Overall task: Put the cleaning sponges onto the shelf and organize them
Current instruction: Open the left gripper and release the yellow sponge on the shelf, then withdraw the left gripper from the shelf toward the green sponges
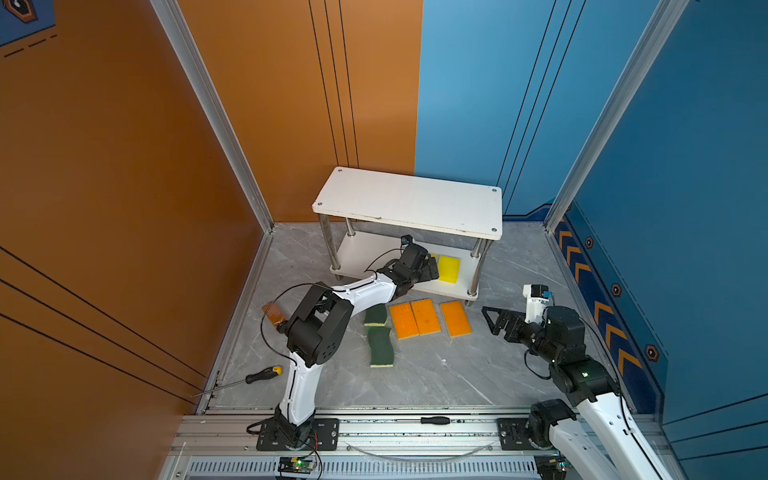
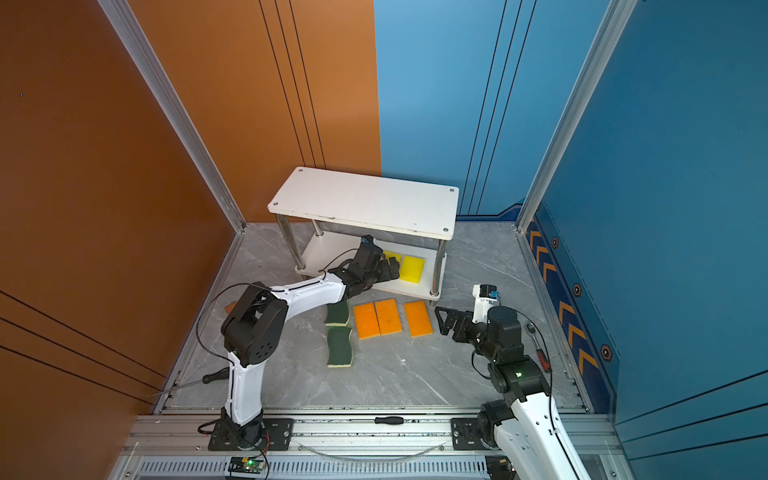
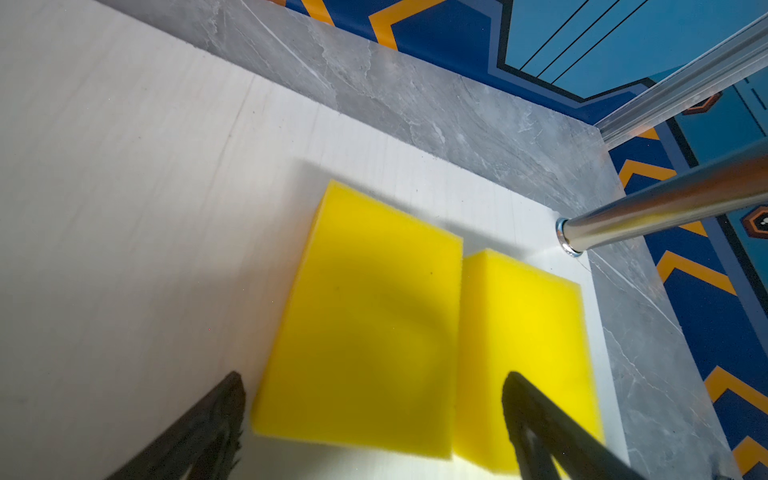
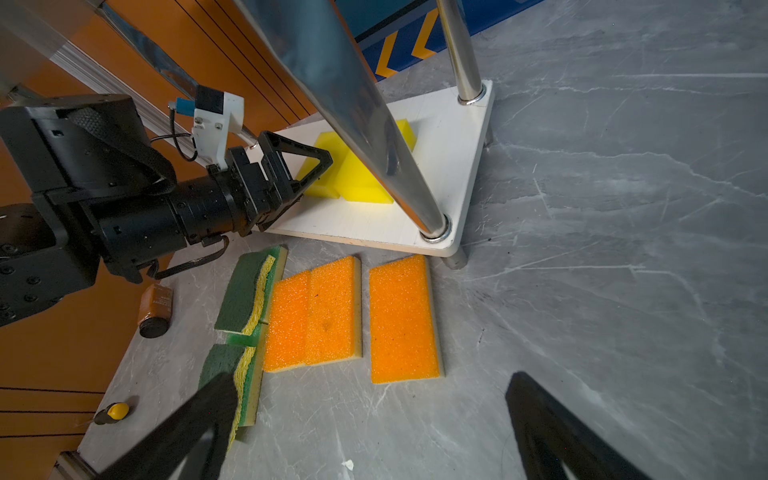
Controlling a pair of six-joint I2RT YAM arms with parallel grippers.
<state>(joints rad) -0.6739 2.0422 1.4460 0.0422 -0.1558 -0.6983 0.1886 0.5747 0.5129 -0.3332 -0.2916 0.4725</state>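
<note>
Both jaws of the left gripper (image 3: pixel 374 386) stand wide apart and hold nothing. They sit over the near end of a plain yellow sponge (image 3: pixel 365 324) lying flat on the shelf's lower board (image 3: pixel 124 208), touching a second yellow sponge (image 3: pixel 519 324) near the corner post (image 3: pixel 665 203). Judged step: clearing the release. Retreat straight back and low, jaws wide, so no finger drags the foam or strikes the upper board (image 1: pixel 407 199). Three orange-topped sponges (image 1: pixel 426 318) and two dark-green sponges (image 1: pixel 380 347) lie on the counter (image 1: pixel 436 374); the right gripper (image 1: pixel 490 321) hovers open nearby.
</note>
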